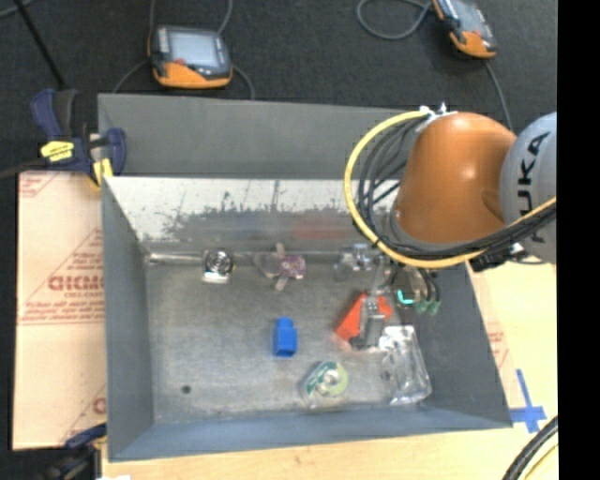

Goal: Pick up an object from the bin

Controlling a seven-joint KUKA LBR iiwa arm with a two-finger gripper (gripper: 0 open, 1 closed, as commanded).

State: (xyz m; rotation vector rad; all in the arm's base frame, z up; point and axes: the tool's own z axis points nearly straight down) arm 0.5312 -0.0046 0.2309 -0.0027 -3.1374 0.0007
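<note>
Grey sheet-metal bin [129, 281], sloped walls, flat floor. The floor is dull, speckled and scuffed. The far wall carries a pale band of scratches and streaks just above the floor line. The bin stands on a pale wooden surface. Two orange-and-grey handheld units with black cables lie on the dark floor beyond the far rim, one at upper left [190, 54], one at top right [466, 28]. A pale counter [516, 305] shows along the bin's right side.

The arm comes in from the right. Its big orange wrist cover [450, 183] sits over the bin's far right corner, with a yellow-and-black cable loop [352, 183] running around it. The tool [376, 317] is down near the bin floor in the right half, just below the cover. Cannot tell whether the tool is open or closed.

A small red-orange plastic piece [352, 321] lies right of centre on the floor, touching or just beside the tool on the view's left side. Cannot tell if it is gripped.

Other items lie loose and spread out:
- crumpled clear plastic wrapper [405, 367], just beside the tool, toward the near right corner
- round clear-greenish disc [324, 380], near the front wall
- blue plastic block [285, 337], mid-floor, apart from the tool
- small shiny silver ball [217, 265] and purplish-grey spiky jack shape [285, 267], along the far wall
- small grey metal part [354, 259], at the far wall near the arm
</note>
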